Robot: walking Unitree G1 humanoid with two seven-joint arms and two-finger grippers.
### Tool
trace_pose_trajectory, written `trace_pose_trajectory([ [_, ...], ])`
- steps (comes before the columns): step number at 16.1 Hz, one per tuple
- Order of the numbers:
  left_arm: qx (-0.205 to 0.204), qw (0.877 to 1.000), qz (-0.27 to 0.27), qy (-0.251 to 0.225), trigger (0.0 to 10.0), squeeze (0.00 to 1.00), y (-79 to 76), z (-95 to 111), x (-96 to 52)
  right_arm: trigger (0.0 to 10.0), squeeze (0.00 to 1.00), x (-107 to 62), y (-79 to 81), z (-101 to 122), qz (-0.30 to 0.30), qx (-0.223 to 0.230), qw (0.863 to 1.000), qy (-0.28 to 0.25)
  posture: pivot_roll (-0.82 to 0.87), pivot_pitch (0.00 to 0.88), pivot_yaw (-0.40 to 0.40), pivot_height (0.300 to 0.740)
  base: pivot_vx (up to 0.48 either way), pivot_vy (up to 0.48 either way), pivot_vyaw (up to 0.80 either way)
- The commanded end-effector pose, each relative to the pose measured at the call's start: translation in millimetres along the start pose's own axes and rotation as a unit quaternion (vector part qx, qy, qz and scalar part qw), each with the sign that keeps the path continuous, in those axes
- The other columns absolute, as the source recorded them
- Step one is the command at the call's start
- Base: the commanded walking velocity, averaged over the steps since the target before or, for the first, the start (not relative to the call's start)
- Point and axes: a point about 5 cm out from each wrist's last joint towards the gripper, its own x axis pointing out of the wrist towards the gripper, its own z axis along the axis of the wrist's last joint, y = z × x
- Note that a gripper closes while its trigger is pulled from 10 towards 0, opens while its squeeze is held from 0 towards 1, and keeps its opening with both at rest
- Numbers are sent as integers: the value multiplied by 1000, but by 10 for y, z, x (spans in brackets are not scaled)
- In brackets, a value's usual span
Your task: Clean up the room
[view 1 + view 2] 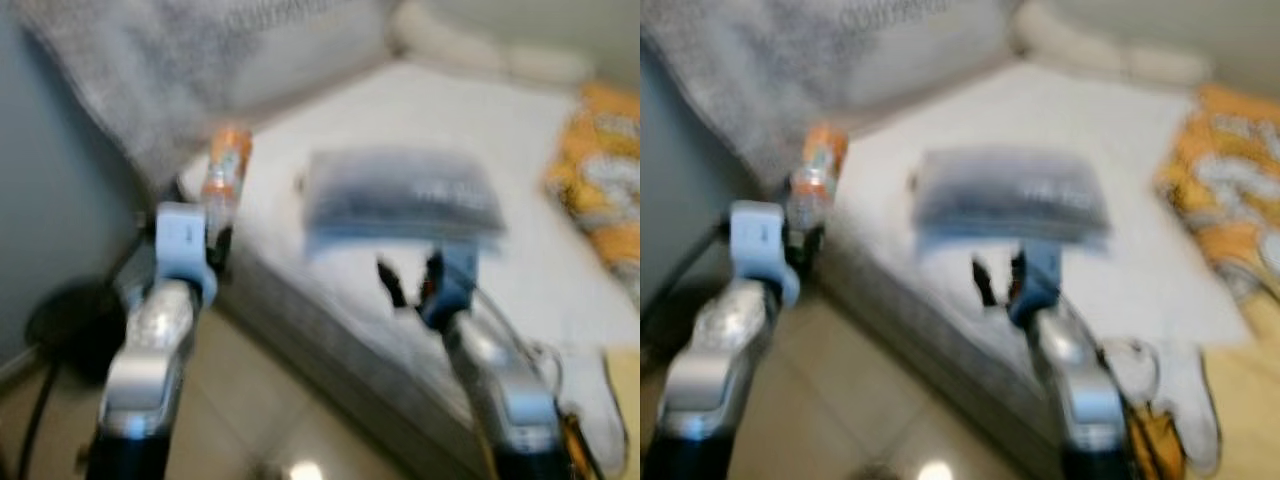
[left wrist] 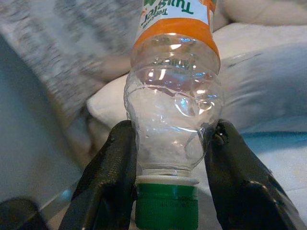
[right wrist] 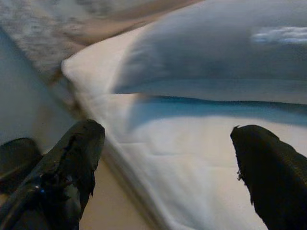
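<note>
My left gripper point(image 1: 215, 240) is shut on a clear plastic bottle point(image 2: 172, 110) with an orange label and a green cap, held by its neck with the cap toward the wrist. In the eye views the bottle point(image 1: 225, 175) sticks up from the fingers at the near corner of the white mattress point(image 1: 420, 110). My right gripper point(image 1: 410, 280) stands open over the mattress edge, its fingers point(image 3: 72, 163) apart with nothing between them. Just beyond it lies a grey-blue pillow point(image 1: 400, 200) on the mattress. The eye views are blurred.
A grey blanket point(image 1: 160, 70) hangs at the back left. An orange patterned cloth point(image 1: 600, 190) lies at the right of the mattress. A black waste bin stands on the beige floor point(image 1: 270, 400) at left. White pillows point(image 1: 480, 45) line the back.
</note>
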Motion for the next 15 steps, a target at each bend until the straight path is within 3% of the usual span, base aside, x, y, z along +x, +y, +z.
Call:
trace_pose_trajectory([
  [1, -4, 1000, -2, 7, 10000, 0, -24, -21, -1, 10000, 0, -4, -37, 20, -8, -7, 1000, 2, 52, 0, 19, 740, 0, 0, 800],
  [10, 9, 1000, -12, 1, 10000, 0, -37, -12, 13, 10000, 0, 12, -2, -26, -2, -12, 1000, 16, 65, 0, 8, 740, 0, 0, 800],
  [12, 9, 1000, -9, -3, 10000, 0, -24, 2, 26, 10000, 0, 22, 35, -40, 6, -23, 1000, 21, 61, 0, 10, 740, 294, 0, 800],
  [15, 14, 1000, -10, -4, 10000, 0, -29, 5, 39, 10000, 0, 49, -30, -34, -18, -21, 999, 21, 61, 0, 14, 740, 401, 0, 0],
])
